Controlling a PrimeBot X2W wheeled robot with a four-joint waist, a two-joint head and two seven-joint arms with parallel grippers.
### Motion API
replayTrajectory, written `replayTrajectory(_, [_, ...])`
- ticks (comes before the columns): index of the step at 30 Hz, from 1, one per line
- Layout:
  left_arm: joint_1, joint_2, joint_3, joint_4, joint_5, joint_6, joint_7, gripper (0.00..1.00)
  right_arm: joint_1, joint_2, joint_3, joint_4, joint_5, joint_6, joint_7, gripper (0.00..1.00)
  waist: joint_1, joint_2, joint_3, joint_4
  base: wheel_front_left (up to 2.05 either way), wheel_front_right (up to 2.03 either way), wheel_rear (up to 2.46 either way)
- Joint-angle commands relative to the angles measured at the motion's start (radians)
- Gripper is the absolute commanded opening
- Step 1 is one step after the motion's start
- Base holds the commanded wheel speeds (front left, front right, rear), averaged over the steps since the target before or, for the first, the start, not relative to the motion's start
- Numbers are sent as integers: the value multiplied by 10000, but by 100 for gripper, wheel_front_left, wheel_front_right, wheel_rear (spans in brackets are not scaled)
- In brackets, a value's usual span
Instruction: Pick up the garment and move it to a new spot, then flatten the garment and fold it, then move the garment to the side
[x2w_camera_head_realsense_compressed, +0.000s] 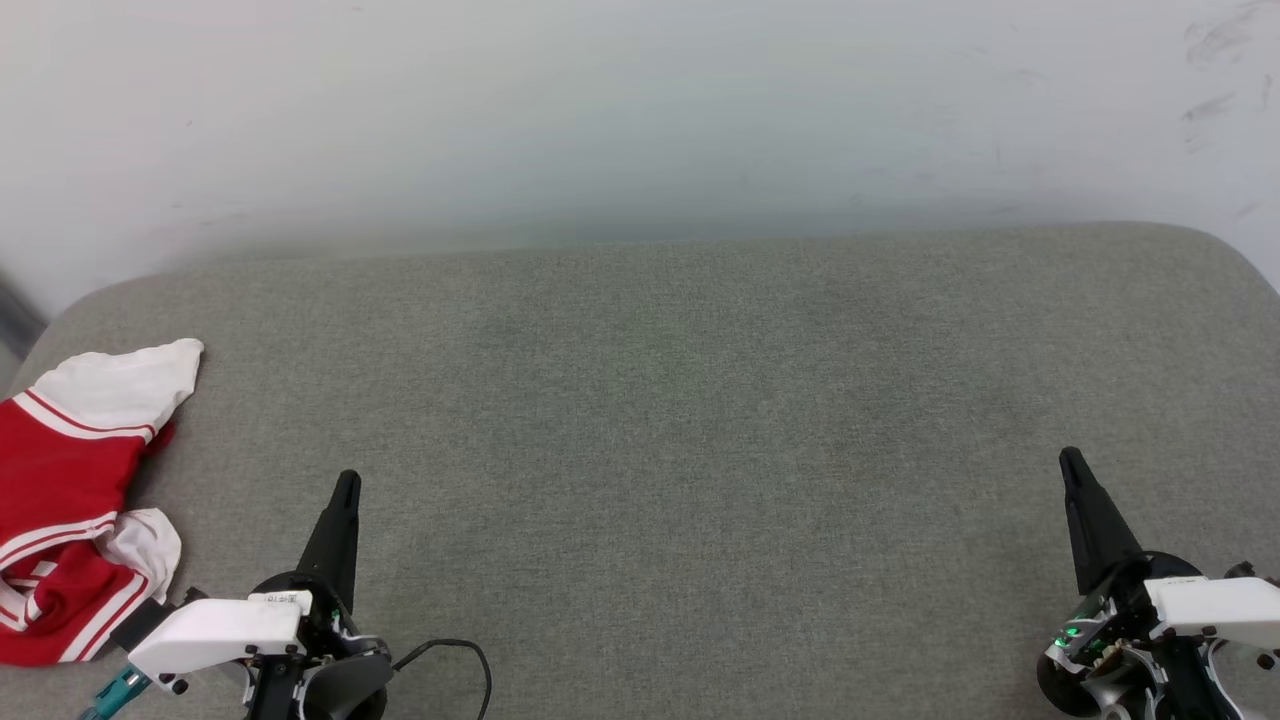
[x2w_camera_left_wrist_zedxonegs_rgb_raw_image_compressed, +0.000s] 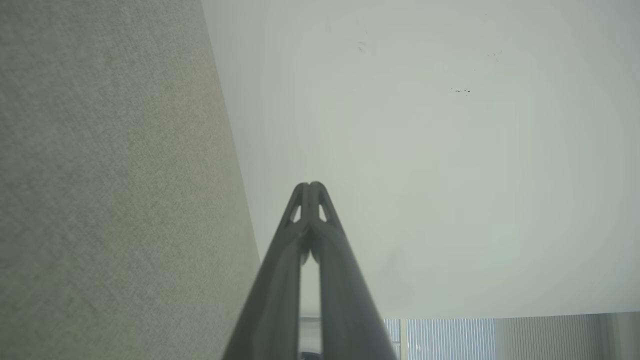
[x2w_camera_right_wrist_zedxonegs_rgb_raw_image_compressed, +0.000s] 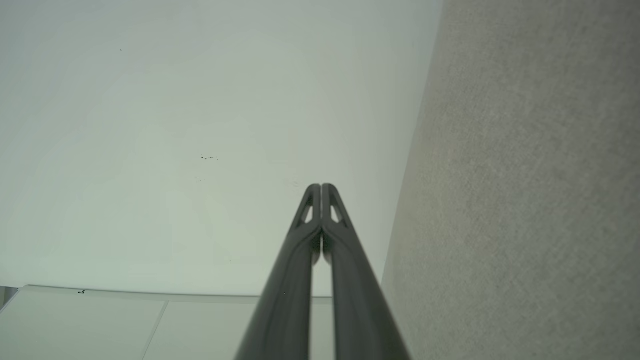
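Garment (x2w_camera_head_realsense_compressed: 55, 470): lies crumpled at the far left of the padded grey surface (x2w_camera_head_realsense_compressed: 640, 400), partly cut off by the left edge of the head view. The body is red. One white sleeve is spread toward the back, and a second white fold bunches nearer to me. Red-and-white striped trim runs across the heap in several bands. No print is readable from here.

My left hand (x2w_camera_head_realsense_compressed: 346, 485): fingers pressed tight together, nothing between them, pointing toward the wall (x2w_camera_head_realsense_compressed: 640, 120). The fingertips are apart from the garment, which lies just to their left; its near corner comes close to my white wrist housing. A black cable (x2w_camera_head_realsense_compressed: 465, 650) loops beside that wrist.

My right hand (x2w_camera_head_realsense_compressed: 1070, 462): fingers likewise closed flat on each other, empty, well apart from the garment on the opposite side.

Edges: the surface's back edge runs along the wall, with rounded corners at back left and back right.

Open room: a broad bare stretch of grey fabric lies between my two hands and reaches back to the wall.
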Motion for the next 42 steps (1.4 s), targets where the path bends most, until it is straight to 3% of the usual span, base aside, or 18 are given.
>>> replayTrajectory(1, [-57,-12,8,-4,-12,-31,16,0,-102,27,5,3,38,0,0,0,0,0,0,0,0,0,0])
replayTrajectory(29, [-57,-12,7,-4,-13,-31,15,0,-102,27,6,3,38,0,-2,0,0,0,0,0,0,0,0])
replayTrajectory(30, [0,0,1,0,1,0,0,100,0,0,0,0,-1,0,-2,100,0,0,0,0,0,0,0])
replayTrajectory(42, [148,-16,-634,-125,137,1,-475,100,358,-23,267,-211,-323,-2,-447,100,0,0,5,8,0,0,0])
